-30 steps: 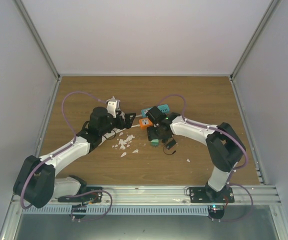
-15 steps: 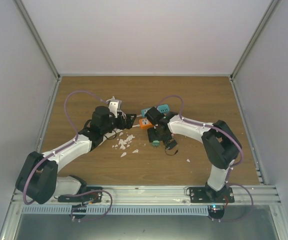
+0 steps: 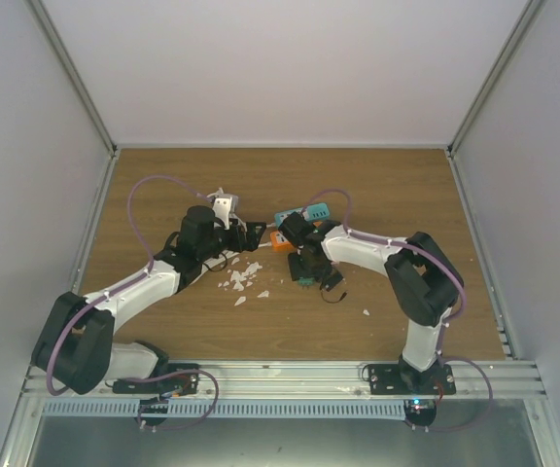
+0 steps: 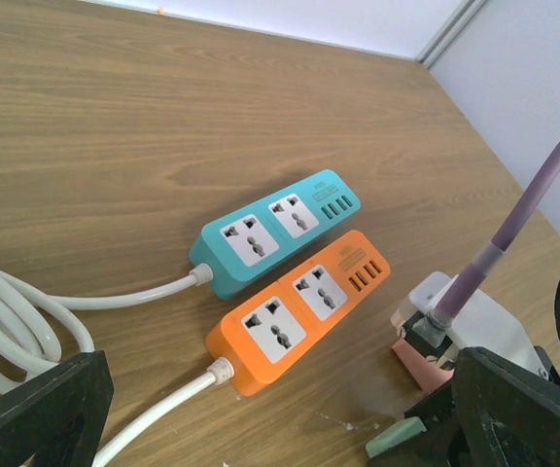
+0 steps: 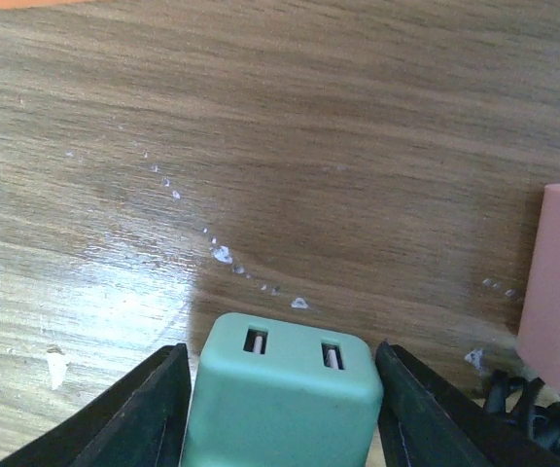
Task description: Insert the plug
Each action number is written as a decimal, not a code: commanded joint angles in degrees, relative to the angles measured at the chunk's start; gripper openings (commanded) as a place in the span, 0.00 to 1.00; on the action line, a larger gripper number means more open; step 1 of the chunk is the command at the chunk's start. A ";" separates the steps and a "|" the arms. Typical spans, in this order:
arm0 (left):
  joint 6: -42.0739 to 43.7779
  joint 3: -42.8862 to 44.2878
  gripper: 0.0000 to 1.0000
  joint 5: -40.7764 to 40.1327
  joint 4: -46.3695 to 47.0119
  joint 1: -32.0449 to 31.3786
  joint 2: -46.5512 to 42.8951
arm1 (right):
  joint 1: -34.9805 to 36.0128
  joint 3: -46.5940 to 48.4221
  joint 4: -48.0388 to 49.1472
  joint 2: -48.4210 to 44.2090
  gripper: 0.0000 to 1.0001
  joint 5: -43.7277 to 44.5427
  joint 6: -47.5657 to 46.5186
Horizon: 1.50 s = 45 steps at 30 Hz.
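Brown wood-grain table [image 4: 115, 117], flecked with white chips [image 3: 244, 277]. Teal rectangular plastic power strip [image 4: 275, 229] and orange rectangular plastic power strip [image 4: 299, 321], white socket faces [image 4: 251, 236], white cords [image 4: 134, 297]. Mint-green square plastic plug [image 5: 280, 404].

The left arm [image 3: 136, 290] and right arm [image 3: 366, 251] pair white links, black joints and lilac cables [image 3: 131, 206].

You're looking into a lab test cell: plain white walls [image 3: 280, 68] box in the wood-grain table [image 3: 397, 185], metal frame strips [image 3: 74, 78] rise from its far corners, and the left arm [image 3: 129, 292] and right arm [image 3: 363, 251] are bolted to a rail [image 3: 290, 375] at its near edge.
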 commanded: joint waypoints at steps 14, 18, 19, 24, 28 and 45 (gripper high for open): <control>0.18 2.13 0.99 -0.14 1.15 -0.57 0.82 | 2.07 2.84 3.25 -6.40 0.08 4.46 -3.83; 0.18 2.27 0.99 -0.26 1.23 -0.65 1.32 | 4.30 0.81 13.40 -14.26 0.01 11.17 -10.83; 0.25 2.36 0.99 -0.25 1.16 -0.65 1.44 | 4.91 -0.62 16.73 -16.32 0.01 13.49 -11.81; 0.52 2.13 0.99 -1.69 0.88 -0.74 1.35 | 6.24 -13.26 42.75 -25.81 0.01 20.53 -18.84; 0.50 2.04 0.99 -2.47 0.87 -0.79 1.38 | 6.24 -15.37 52.19 -23.34 0.01 24.35 -25.46; 0.44 2.26 0.99 -2.63 0.88 -0.74 2.58 | 4.05 -26.03 85.22 -13.56 0.00 23.44 -31.02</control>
